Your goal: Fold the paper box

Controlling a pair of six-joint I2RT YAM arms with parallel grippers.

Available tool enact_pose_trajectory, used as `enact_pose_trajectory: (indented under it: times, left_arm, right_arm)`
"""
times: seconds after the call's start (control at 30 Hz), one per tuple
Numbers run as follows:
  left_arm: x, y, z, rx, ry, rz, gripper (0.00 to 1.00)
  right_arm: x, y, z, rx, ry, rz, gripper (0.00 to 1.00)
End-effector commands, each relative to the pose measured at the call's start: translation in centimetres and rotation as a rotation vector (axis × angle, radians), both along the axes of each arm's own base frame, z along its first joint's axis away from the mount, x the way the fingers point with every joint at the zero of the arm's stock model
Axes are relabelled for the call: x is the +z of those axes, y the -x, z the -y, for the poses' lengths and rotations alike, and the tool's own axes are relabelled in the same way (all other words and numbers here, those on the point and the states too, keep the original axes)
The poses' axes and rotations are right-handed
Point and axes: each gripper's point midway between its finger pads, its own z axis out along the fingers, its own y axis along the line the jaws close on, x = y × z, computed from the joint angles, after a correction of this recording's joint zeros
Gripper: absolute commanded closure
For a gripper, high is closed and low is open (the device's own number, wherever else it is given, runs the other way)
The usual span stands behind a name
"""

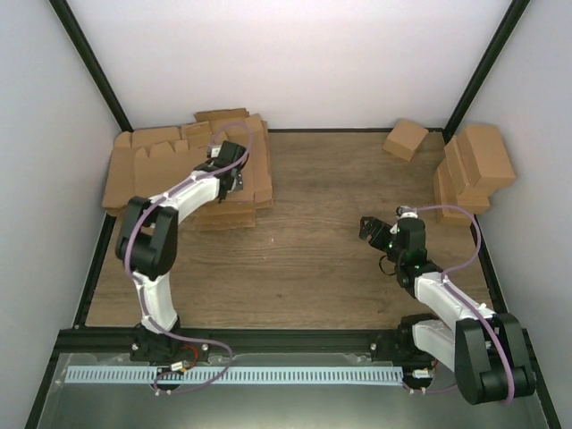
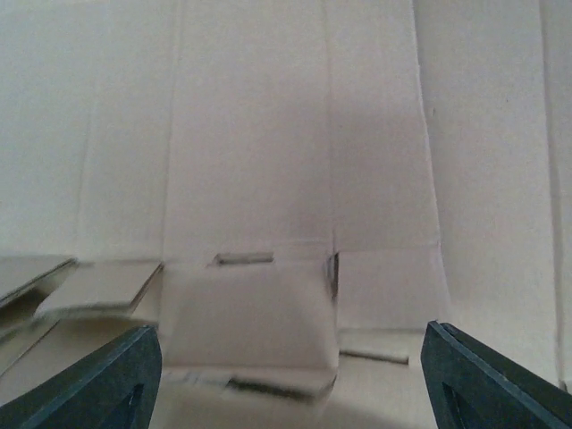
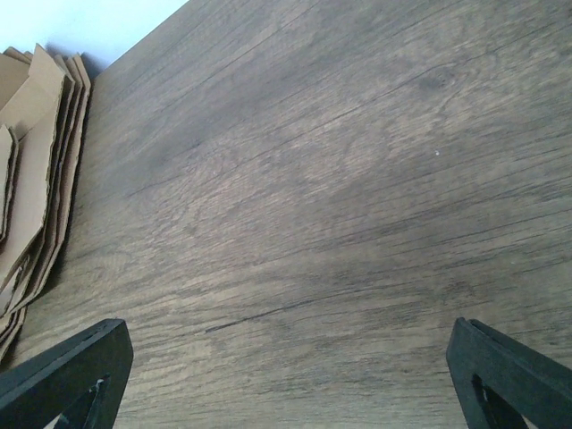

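A brown wood-grain desk (image 1: 304,268) fills the floor of a white-walled, black-framed cell. At its far right edge sits a pile of folded boxes (image 1: 478,170), leaning against the wall, and just left of them, at the far edge, one small folded box (image 1: 405,138) stands alone and tilted. The right arm (image 1: 438,290) is bent over the near right part of the desk, well apart from both; its wrist view shows the right jaws spread wide, fingers (image 3: 63,375) at the bottom corners, over bare wood. The left arm (image 1: 179,201) stretches to the far left corner and lies across the stack there, hiding part of it.

That stack of blanks (image 1: 147,165), flat unfolded paper boxes, rests in the far left corner, its sheets fanned unevenly, with notched edges showing. The left jaws hang just above it, open wide, holding nothing. Close up, the top blank (image 2: 268,134) is pale brown card, lying flat, scored by long straight creases. A short slot (image 2: 243,258) is cut in it, and below that a squarish flap (image 2: 250,322) lifts slightly off the sheet, between the two fingers (image 2: 98,384)
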Motion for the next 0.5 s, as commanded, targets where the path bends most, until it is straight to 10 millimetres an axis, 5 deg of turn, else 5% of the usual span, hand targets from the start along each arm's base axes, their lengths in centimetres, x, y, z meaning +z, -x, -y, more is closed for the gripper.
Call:
enact_pose_trajectory:
  times: [0.0,0.33,0.47]
  left_arm:
    - [-1.4,-1.0,-0.1,-0.024,-0.128,-0.126,0.19]
    - [-3.9,-4.9,3.4,-0.145,-0.088,-0.228,0.16]
    - [-5.3,-5.7,3.1,-0.109,-0.108,-0.244,0.14]
  right_arm:
    - [1.2,-0.3,-0.5,0.015,-0.021,0.021,0.00]
    - [1.0,-0.3,-0.6,0.018,-0.022,0.016,0.00]
    - [0.8,-0.4,-0.5,0.012,-0.016,0.007,0.00]
